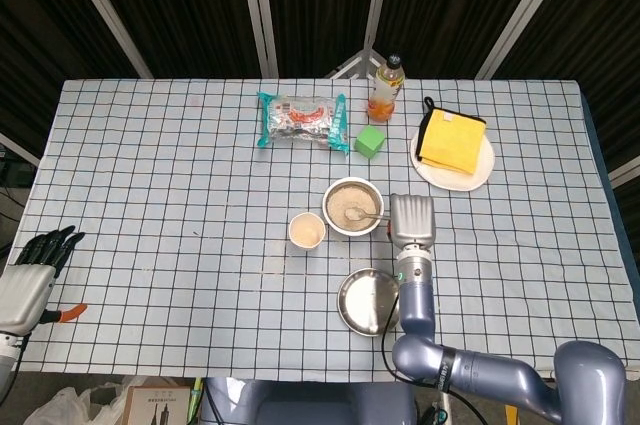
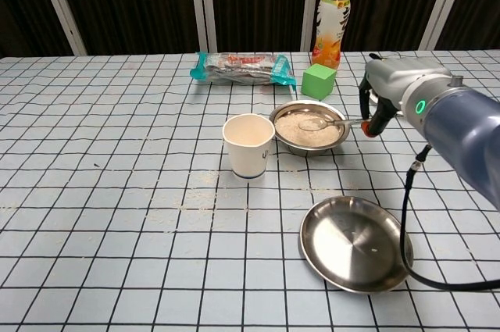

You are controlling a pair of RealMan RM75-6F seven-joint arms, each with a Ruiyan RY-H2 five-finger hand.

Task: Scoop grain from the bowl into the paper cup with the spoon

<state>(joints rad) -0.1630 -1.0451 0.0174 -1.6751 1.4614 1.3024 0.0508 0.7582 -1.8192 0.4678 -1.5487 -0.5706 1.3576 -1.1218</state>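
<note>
head view high overhead, chest view low, both share table (image 1: 150, 195)

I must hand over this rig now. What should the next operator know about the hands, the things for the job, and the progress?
Right hand: grips the spoon by its handle, spoon head in the grain inside the bowl.
Left hand: open, idle at the near left table edge, holding nothing.
Paper cup: upright, just left of the bowl; it seems to hold some grain already.
Left to do: lift a spoonful, carry it to the cup, tip it in. Loose grains lie in front of the cup.
</note>
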